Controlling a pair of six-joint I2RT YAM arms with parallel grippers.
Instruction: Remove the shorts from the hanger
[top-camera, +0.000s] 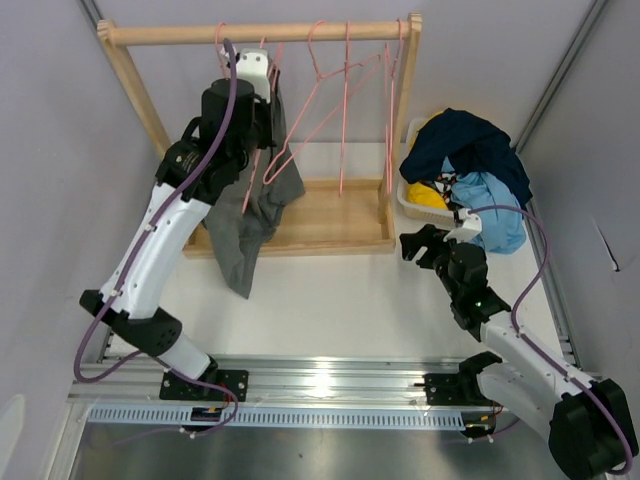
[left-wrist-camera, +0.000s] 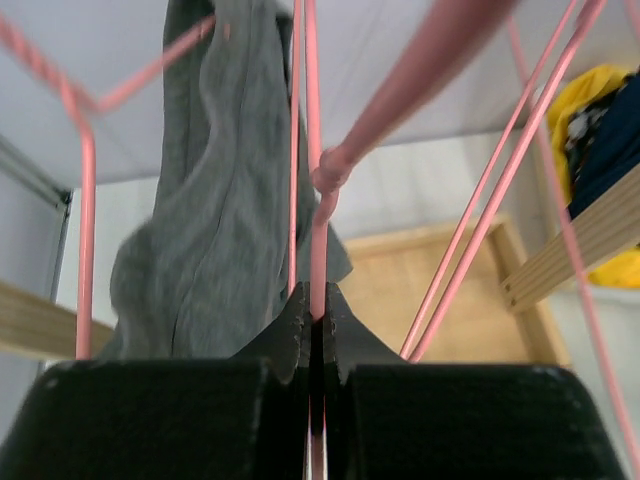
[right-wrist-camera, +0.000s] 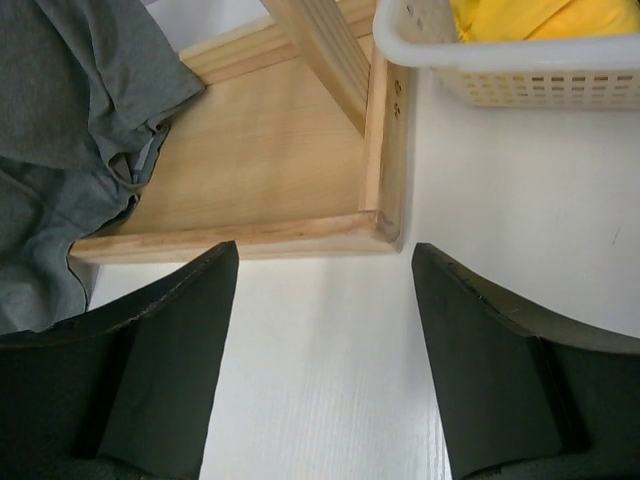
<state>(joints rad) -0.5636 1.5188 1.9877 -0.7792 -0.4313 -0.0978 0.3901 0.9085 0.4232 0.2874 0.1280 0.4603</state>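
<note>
The grey shorts (top-camera: 252, 205) hang from a pink hanger (top-camera: 262, 110) on the wooden rack's rail (top-camera: 300, 33), their lower end draped over the rack's base. My left gripper (top-camera: 252, 72) is up at the rail, shut on the pink hanger's wire (left-wrist-camera: 318, 250); the shorts (left-wrist-camera: 215, 200) hang just behind it. My right gripper (top-camera: 418, 243) is open and empty, low over the white table beside the front right corner of the rack's base (right-wrist-camera: 375, 225). The shorts (right-wrist-camera: 70, 110) show at the left of the right wrist view.
Several empty pink hangers (top-camera: 345, 90) hang on the rail to the right. A white basket (top-camera: 412, 195) heaped with blue and yellow clothes (top-camera: 475, 165) stands at the right; its rim shows in the right wrist view (right-wrist-camera: 500, 50). The wooden base (top-camera: 330, 215) lies under the rack.
</note>
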